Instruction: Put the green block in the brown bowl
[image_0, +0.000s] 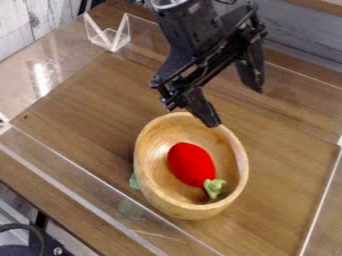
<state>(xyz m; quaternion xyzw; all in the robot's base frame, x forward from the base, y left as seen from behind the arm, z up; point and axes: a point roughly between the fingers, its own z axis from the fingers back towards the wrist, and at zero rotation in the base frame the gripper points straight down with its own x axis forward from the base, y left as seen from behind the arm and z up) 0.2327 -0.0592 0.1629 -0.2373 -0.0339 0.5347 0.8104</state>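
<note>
The brown bowl (146, 143) is a wide, light wooden one at the middle front of the table. Inside it lies a red toy (190, 160) with a green stem (214, 187) at its near end. A small green piece (135, 182), which looks like the green block, pokes out at the bowl's lower-left outer wall, mostly hidden. My gripper (231, 101) hangs above the bowl's far rim. It is open and holds nothing. One dark finger (203, 108) points down toward the bowl.
A clear plastic wall (80, 170) runs along the table's front and left edges. A small clear stand (107, 33) sits at the back left. Bare wooden tabletop (80, 95) lies left of the bowl.
</note>
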